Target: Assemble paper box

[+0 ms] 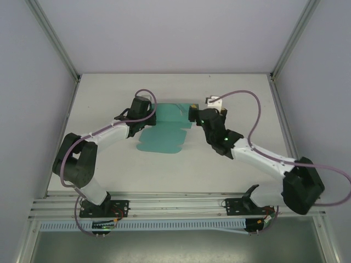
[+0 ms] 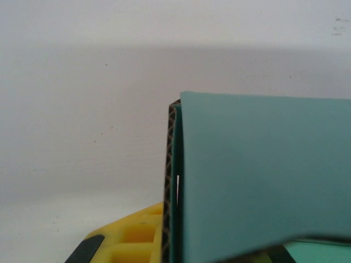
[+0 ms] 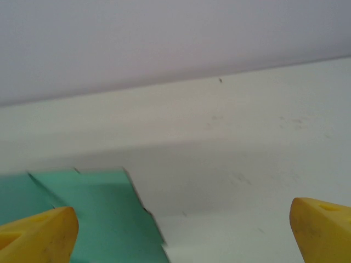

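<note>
**Left arm.** The left gripper (image 1: pixel 148 112) sits at the far-left part of the paper box (image 1: pixel 164 137). Its jaws are pressed together on a flap of the teal paper. In the left wrist view, the flap (image 2: pixel 263 181) stands against the dark corrugated cut edge of the box's cardboard (image 2: pixel 131 241) and covers the right half of the view.

**Workpiece.** The paper box is an unfolded teal die-cut sheet. It lies on the white table (image 1: pixel 109 93), near the middle, between the two grippers. Its near portion rests flat.

**Right arm.** The right gripper (image 1: pixel 193 114) is positioned at the far-right edge of the sheet. Its jaws are spread wide and grip nothing. In the right wrist view, the left yellow fingertip (image 3: pixel 38 235) is over a notched corner of the sheet (image 3: pixel 93 213). The right one is over bare table, well apart from the paper.
</note>
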`<state>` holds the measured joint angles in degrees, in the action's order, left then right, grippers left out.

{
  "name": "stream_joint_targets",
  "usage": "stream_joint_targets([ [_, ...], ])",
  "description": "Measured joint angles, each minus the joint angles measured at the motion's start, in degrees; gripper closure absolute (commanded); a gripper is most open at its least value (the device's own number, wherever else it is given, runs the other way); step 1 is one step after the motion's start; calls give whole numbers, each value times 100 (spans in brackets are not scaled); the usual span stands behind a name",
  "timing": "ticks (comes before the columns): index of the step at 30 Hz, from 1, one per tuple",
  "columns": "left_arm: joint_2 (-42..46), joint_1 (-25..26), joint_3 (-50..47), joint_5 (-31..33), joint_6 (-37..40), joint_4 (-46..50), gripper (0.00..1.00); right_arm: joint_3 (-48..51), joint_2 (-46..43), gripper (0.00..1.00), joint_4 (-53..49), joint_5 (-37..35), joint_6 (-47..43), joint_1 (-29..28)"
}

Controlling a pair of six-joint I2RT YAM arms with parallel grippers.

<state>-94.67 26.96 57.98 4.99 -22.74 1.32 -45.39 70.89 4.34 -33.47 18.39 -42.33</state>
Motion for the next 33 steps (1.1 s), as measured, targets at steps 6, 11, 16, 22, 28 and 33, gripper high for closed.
stream_joint_targets([
  [6,22,4,-2,-114,22,-264,100,831,-310,1,-553,931,267,426],
  [11,68,4,-2,-264,68,-450,100,872,-61,1,-634,1353,299,435],
  [16,87,4,-24,-302,116,-546,100,361,450,1,-533,1412,177,437],
  [22,87,-61,-46,-258,221,-566,100,33,861,1,-308,1425,85,452],
  [28,87,-57,-66,-315,352,-562,100,-236,1224,1,103,1633,-42,415],
  [33,87,-46,-66,-481,339,-584,100,-498,1620,1,361,1633,-111,273],
])
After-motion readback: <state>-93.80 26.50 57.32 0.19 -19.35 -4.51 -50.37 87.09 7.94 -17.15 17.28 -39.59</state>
